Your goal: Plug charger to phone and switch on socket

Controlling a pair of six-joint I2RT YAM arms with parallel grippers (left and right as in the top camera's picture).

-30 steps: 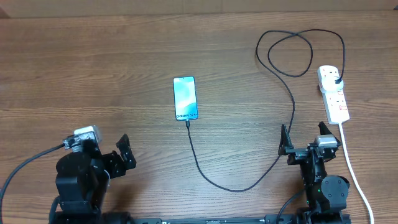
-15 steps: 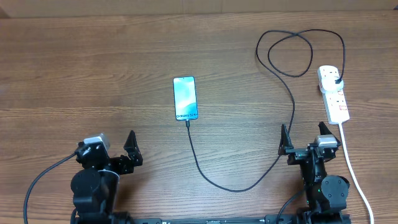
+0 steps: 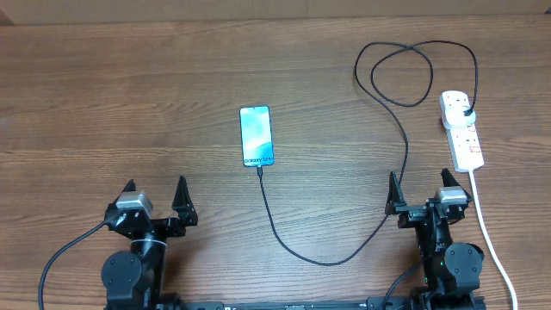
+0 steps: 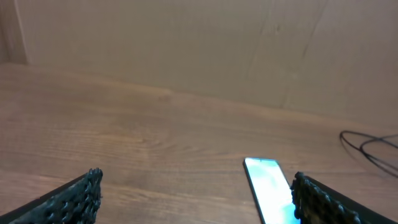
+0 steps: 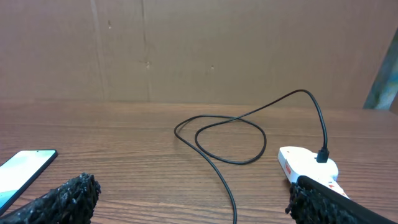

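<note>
The phone (image 3: pixel 257 135) lies flat mid-table, its blue screen lit, and shows in the left wrist view (image 4: pixel 270 186) and the right wrist view (image 5: pixel 22 171). The black charger cable (image 3: pixel 327 260) meets the phone's near edge, curves right, loops at the back (image 5: pixel 230 143) and ends in a black plug (image 3: pixel 466 110) in the white socket (image 3: pixel 462 131) at the right (image 5: pixel 308 165). My left gripper (image 3: pixel 155 191) (image 4: pixel 199 202) is open near the front edge, left of the phone. My right gripper (image 3: pixel 419 188) (image 5: pixel 193 202) is open in front of the socket, holding nothing.
The socket's white cord (image 3: pixel 492 237) runs toward the front edge past my right arm. A brown cardboard wall (image 5: pixel 199 50) stands behind the wooden table (image 3: pixel 129 86).
My left arm has swung right and squared up, its open fingers now pointing straight ahead. The right arm, phone, cable and socket have not moved.
</note>
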